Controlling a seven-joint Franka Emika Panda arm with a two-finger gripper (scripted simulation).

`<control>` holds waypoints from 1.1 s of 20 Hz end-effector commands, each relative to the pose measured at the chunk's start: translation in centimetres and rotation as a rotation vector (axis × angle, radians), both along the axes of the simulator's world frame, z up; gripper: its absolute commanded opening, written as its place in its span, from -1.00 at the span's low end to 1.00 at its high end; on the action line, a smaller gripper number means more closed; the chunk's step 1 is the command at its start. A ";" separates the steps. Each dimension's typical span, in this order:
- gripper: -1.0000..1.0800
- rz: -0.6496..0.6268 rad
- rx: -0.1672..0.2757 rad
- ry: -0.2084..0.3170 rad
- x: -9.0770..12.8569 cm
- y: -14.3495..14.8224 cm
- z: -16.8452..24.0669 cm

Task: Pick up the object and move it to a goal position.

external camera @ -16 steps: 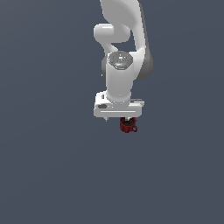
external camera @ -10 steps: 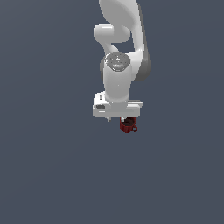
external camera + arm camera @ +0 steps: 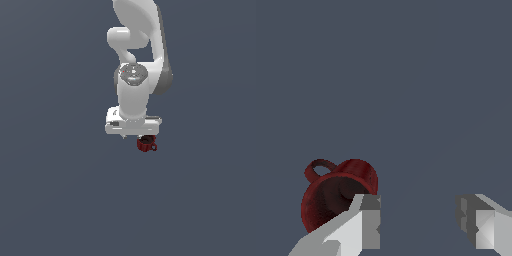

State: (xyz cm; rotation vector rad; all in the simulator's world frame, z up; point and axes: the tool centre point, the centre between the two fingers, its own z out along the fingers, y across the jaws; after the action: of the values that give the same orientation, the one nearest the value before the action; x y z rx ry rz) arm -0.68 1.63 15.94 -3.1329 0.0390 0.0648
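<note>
The white jointed robot arm (image 3: 137, 75) is reaching down over a plain dark grey-blue surface (image 3: 55, 190), with its white two-fingered gripper (image 3: 418, 220) hanging at the lower end. In the wrist view the jaws are standing wide apart with only bare surface between them, gripping nothing. The small dark red ribbed mug with a loop handle (image 3: 336, 195) is lying just outside one grey-tipped finger (image 3: 363, 222), which is overlapping its rim; its open mouth is facing the wrist camera. In the exterior view the mug (image 3: 146, 144) is showing just under the gripper's body, toward the exterior view's right.
</note>
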 end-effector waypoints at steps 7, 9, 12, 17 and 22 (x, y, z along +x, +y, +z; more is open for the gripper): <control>0.23 0.041 -0.016 0.094 -0.5 2.3 -1.4; 0.23 0.056 -0.024 0.128 -0.7 3.1 -1.9; 0.23 0.081 -0.039 0.187 -1.2 4.5 -2.6; 0.23 0.124 -0.073 0.296 -2.2 6.9 -3.9; 0.23 0.162 -0.113 0.397 -3.3 9.0 -5.0</control>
State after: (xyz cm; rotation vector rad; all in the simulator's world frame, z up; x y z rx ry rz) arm -3.65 10.02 11.24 -3.1680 -0.1995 0.6554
